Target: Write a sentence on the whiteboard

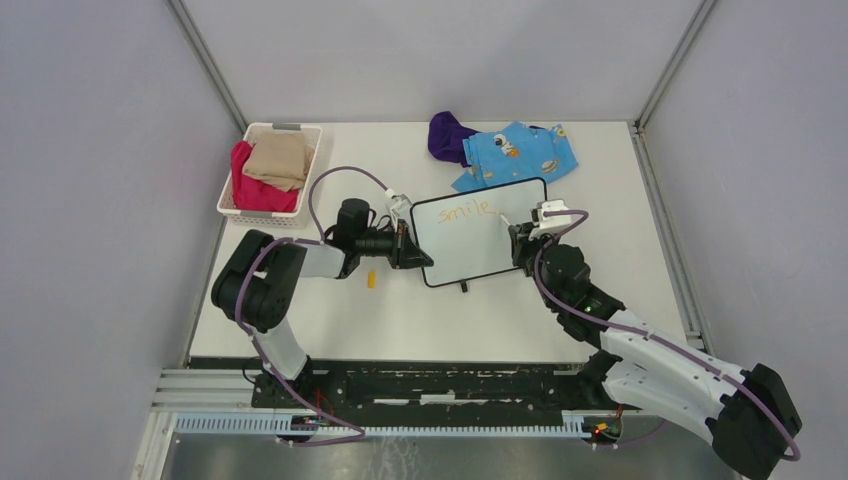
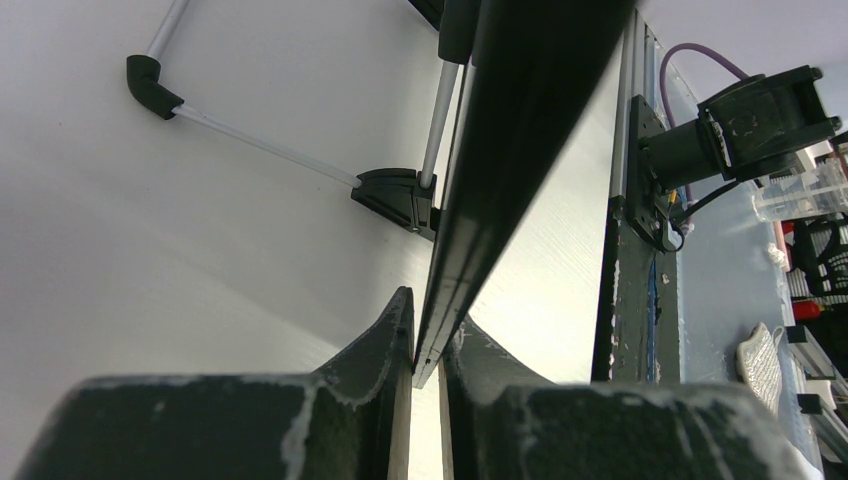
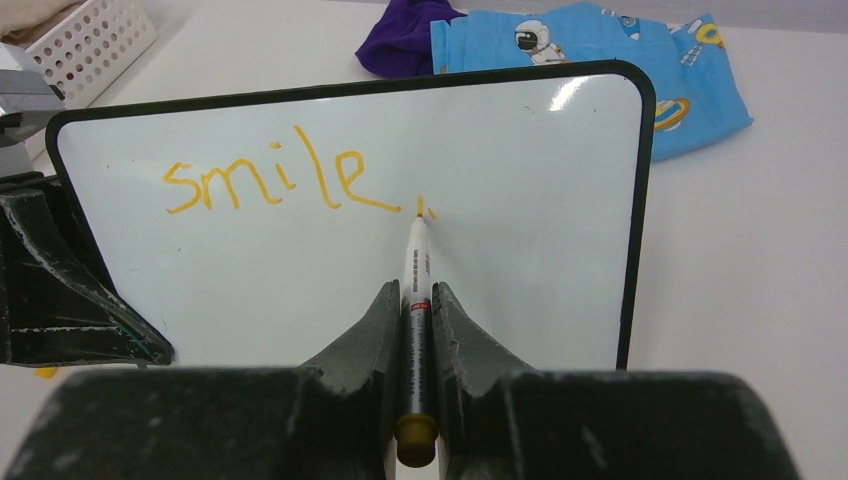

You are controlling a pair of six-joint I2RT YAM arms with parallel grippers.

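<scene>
table point(image 1: 430, 320): white, carrying everything below.
whiteboard point(image 1: 470, 250): mid-table between the two arms, just in front of the blue cloth; black frame, rounded corners.
basket point(image 1: 228, 200): white, at the far left, with red and tan fabric inside.
blue cloth point(image 1: 520, 155): patterned, behind the board.
purple cloth point(image 1: 448, 135): touching the blue cloth's left end.
left gripper point(image 2: 428, 330): fingers narrow, pinching the whiteboard's left edge.
right gripper point(image 3: 416, 300): clamped on the marker, at the board's right side.
marker point(image 3: 416, 265): tip on the board, at a small orange mark.
sentence point(image 3: 265, 185): only "smile" in orange, upper left of the board.
cap point(image 1: 371, 279): small, yellow, on the table near the left gripper.
</scene>
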